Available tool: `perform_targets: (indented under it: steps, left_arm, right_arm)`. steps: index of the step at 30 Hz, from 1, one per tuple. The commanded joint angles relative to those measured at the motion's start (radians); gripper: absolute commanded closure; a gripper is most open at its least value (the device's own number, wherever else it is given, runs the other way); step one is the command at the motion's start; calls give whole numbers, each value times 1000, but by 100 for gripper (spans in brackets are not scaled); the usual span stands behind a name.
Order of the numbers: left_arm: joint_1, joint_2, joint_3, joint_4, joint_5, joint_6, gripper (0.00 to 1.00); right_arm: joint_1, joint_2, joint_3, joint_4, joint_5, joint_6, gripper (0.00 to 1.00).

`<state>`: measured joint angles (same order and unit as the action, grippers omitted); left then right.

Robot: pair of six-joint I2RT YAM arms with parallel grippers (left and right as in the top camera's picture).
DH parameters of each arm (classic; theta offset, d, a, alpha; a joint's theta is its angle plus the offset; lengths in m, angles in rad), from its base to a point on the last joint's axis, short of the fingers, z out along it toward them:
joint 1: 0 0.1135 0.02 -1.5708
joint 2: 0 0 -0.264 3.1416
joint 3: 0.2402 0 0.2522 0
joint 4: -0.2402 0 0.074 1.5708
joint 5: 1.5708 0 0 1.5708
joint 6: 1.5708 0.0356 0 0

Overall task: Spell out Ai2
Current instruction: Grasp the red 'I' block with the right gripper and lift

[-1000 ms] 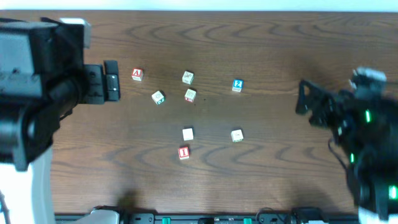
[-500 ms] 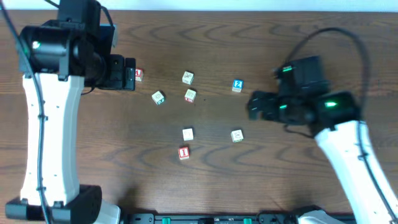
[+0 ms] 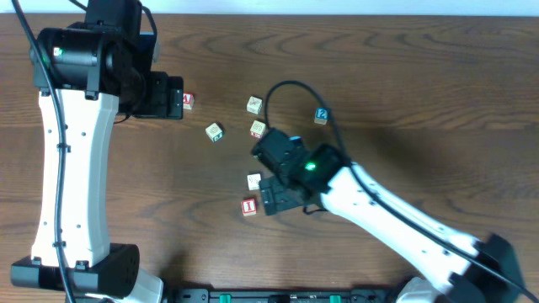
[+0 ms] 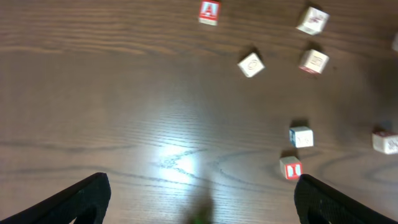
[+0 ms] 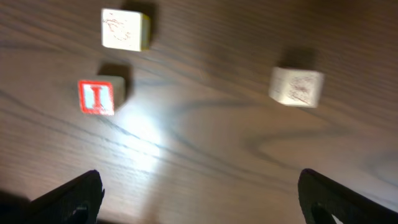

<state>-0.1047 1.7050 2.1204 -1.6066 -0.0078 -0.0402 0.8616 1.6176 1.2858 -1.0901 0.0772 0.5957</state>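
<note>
Wooden cubes sit scattered on the worktop (image 3: 438,76), nothing spelled yet. Left jaws wide open, empty; red A cube (image 4: 209,12) lies ahead of them. Right jaws wide open, empty; red I cube (image 5: 96,98) ahead, off to one side. Blue 2 cube (image 3: 321,116) is well apart from both.

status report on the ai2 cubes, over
Left gripper, right gripper: fingers open, empty. A cube, I cube, 2 cube scattered, unaligned. Pale cube close beside I cube.
</note>
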Motion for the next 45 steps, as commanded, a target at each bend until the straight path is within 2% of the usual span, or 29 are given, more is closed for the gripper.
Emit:
perform_targets:
  steps: [1, 7, 10, 11, 13, 22, 29, 41, 45]
  left_arm:
    - [7, 0, 6, -6, -80, -87, 5]
    - [7, 0, 6, -5, -91, -95, 5]
    - [7, 0, 6, -9, -91, -95, 5]
    - [7, 0, 6, -10, -90, -95, 5]
    - [7, 0, 6, -12, -89, -95, 5]
    - [7, 0, 6, -19, -89, -95, 5]
    - [7, 0, 6, -19, -88, -95, 5]
    - [7, 0, 6, -19, -88, -95, 5]
    - [7, 0, 6, -18, -88, -95, 5]
  right_arm:
    - [36, 51, 14, 52, -23, 25, 1]
    - [92, 161, 14, 138, -93, -31, 1]
    - [114, 203, 14, 148, -93, -31, 11]
    - [122, 212, 14, 158, -93, -31, 12]
    - [137, 221, 14, 182, -93, -32, 6]
    - [175, 234, 1, 270, -92, -31, 9]
    - [174, 234, -57, 351, -45, 63, 14]
    - [175, 260, -106, 426, -40, 101, 21]
    - [181, 287, -110, 449, -40, 107, 31]
